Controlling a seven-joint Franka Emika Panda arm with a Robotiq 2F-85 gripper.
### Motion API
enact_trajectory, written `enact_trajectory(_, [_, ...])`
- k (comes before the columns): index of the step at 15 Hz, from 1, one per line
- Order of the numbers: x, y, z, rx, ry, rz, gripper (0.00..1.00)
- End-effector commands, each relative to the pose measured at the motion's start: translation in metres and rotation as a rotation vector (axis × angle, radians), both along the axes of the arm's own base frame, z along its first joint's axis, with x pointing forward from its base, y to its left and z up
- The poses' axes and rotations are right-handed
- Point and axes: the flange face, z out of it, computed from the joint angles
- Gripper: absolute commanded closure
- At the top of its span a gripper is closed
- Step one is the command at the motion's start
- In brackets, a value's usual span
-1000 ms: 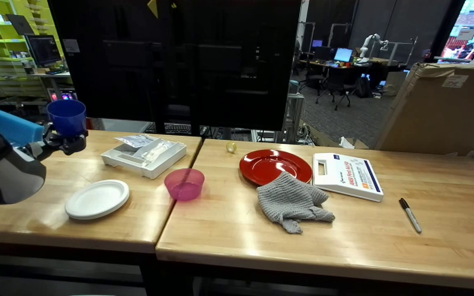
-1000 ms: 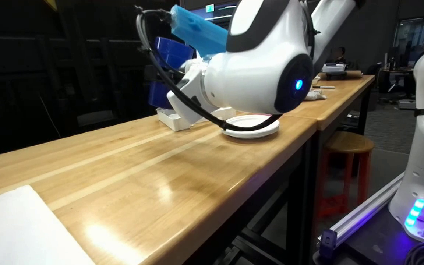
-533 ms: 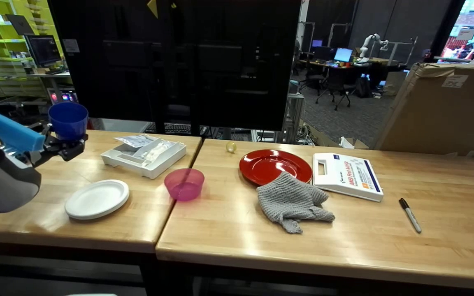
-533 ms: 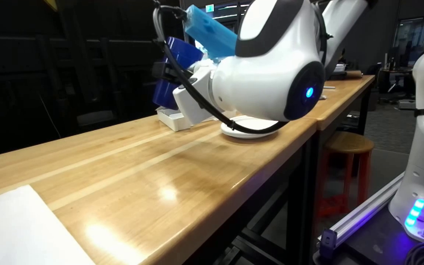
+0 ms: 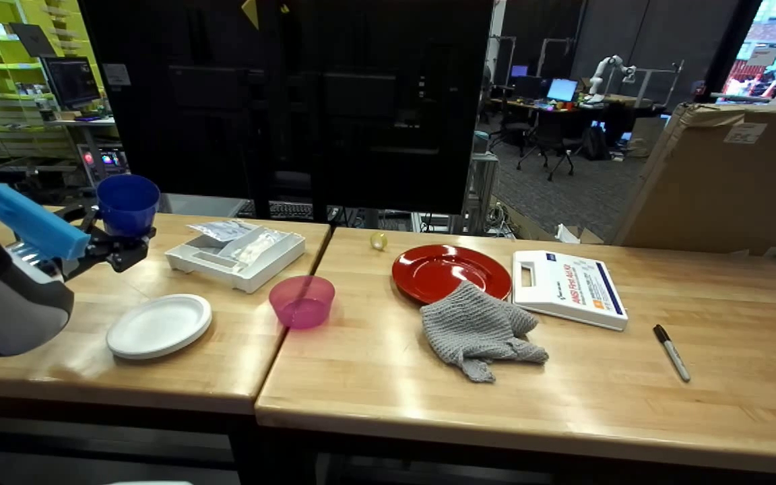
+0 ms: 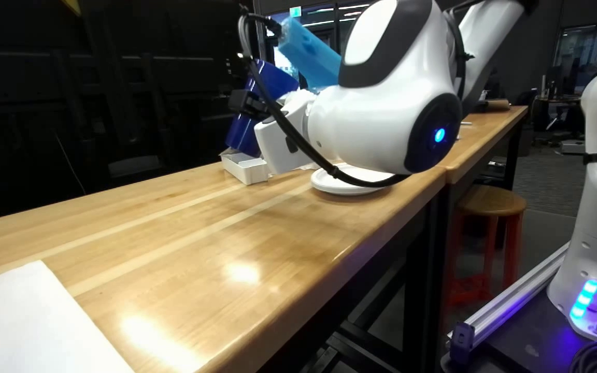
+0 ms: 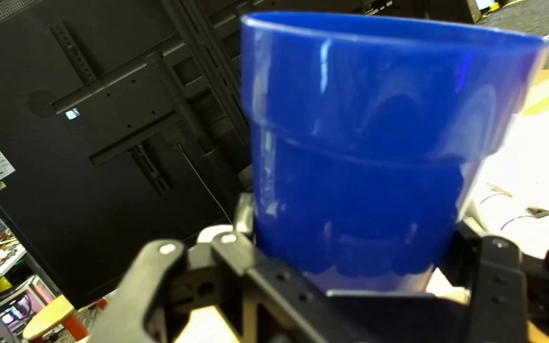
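Blue plastic, rim up: in the wrist view, find the cup (image 7: 370, 143) clasped low by the end effector (image 7: 353, 231), and grip firmly without squeezing hard enough to buckle the wall. In an exterior view, with the cup held clear of the worktop (image 5: 233, 364) and near the white compartment tray (image 5: 277, 265), travel slowly and leave generous room from the tray's wall; watch also for the stacked white plates (image 5: 159, 327) and the pink translucent bowl (image 5: 302, 303). In an exterior view, with the cup plainly tilted and seen against the tray, gap impossible to judge, ease gently towards level for a steady carry, and mind the black cable (image 6: 336, 172) sagging in front of the plates.
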Motion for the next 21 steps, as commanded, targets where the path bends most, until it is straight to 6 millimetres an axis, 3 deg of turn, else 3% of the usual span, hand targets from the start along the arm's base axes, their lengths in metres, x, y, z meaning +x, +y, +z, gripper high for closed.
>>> enact_trajectory(1, [-0.005, -0.01, 0.02, -0.009, -0.007, -0.021, 0.42])
enact_trajectory(8, [0.001, -0.022, 0.046, -0.036, -0.01, -0.067, 0.42])
enact_trajectory(16, [0.018, -0.036, 0.049, -0.02, 0.002, -0.113, 0.42])
enact_trajectory(21, [0.016, -0.039, 0.048, -0.028, -0.002, -0.112, 0.42])
